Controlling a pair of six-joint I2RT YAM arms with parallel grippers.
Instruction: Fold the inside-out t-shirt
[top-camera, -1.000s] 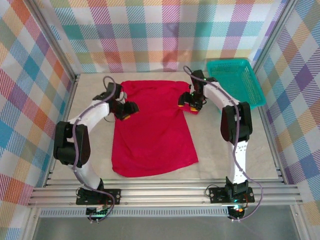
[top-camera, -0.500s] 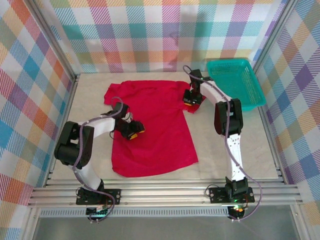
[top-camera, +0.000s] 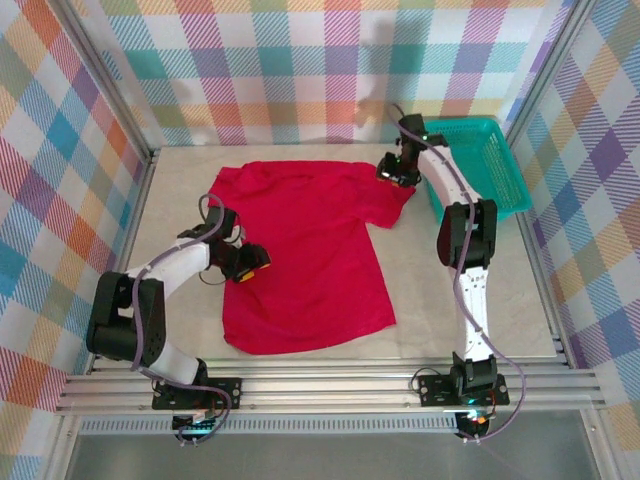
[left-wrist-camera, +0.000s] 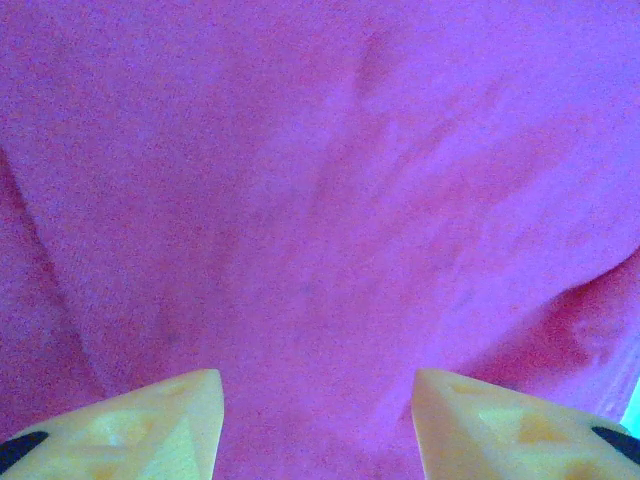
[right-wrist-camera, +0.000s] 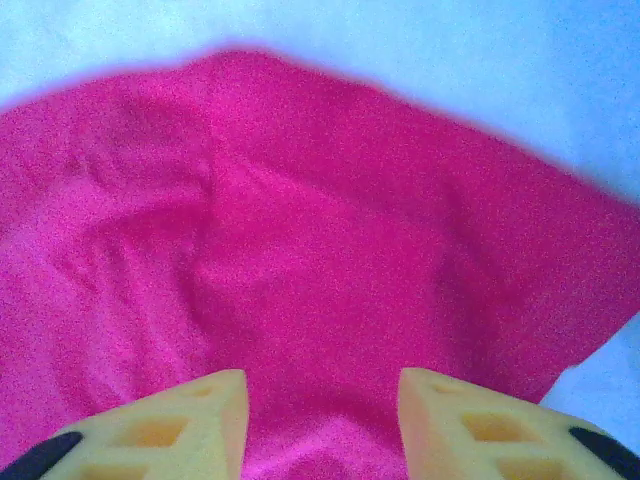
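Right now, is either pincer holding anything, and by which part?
Nothing is held. The left pincer hangs open over the body of the t-shirt; the right pincer hangs open over its sleeve.

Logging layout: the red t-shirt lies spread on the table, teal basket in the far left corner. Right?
No: the teal basket sits in the far right corner, as the top external view shows; the red t-shirt is spread as said.

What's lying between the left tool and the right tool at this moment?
The red t-shirt: its spread body covers the stretch from the left tool to the right tool, as the top view shows.
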